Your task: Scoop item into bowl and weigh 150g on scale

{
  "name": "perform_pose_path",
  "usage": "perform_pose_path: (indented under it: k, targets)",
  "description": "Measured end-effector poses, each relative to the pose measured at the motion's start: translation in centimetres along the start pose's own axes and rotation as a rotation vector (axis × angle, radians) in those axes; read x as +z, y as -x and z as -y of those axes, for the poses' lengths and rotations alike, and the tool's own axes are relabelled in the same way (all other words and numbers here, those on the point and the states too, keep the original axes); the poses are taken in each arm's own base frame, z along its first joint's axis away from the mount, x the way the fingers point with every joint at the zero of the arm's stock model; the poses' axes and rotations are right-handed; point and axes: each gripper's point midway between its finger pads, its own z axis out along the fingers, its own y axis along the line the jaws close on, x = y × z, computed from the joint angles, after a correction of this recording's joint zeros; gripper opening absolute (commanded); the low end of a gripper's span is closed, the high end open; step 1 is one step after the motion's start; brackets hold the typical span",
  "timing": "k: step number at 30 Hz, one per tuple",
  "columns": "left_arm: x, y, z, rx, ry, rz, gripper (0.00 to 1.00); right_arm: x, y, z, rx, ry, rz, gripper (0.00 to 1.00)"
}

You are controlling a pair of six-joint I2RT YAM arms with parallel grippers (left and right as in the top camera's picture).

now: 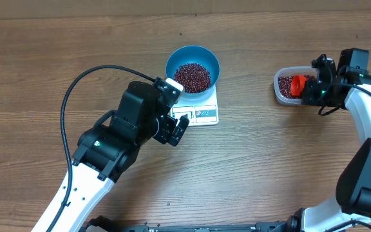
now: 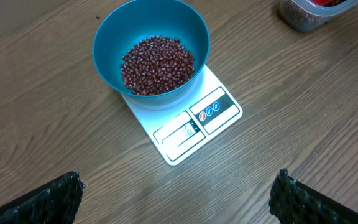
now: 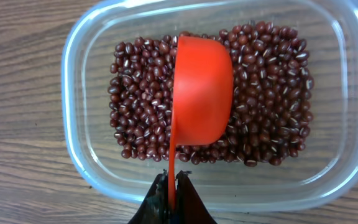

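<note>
The bowl (image 2: 107,43) is plain blue, the beans (image 2: 157,65) in it dark red-brown, and the scale (image 2: 185,134) white with dark-outlined panels and one red and two blue round buttons. The scoop (image 3: 202,93) is bright orange-red, and the beans around it show small pale marks inside a clear, colourless tub (image 3: 89,50). The table (image 1: 44,51) is brown with darker wood grain; the robot arms (image 1: 118,135) are black and white.

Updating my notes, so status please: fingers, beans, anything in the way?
Left fingers open, near scale. Right fingers shut on scoop in tub. Beans in bowl on scale. Nothing blocking.
</note>
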Motion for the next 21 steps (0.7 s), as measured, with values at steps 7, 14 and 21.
perform_pose_path:
  k: [7,14,21]
  targets:
    - [0.0,0.0,0.01,0.0,0.0,0.0,1.0,0.4,-0.06,0.1,0.001,0.001,-0.005,0.23]
    - [0.0,0.0,0.01,0.0,0.0,0.0,1.0,0.4,-0.02,0.12,0.002,0.0,-0.004,0.25]
    - [0.0,0.0,0.0,0.0,0.0,0.0,0.99,0.39,0.88,0.28,0.049,-0.005,0.033,0.25]
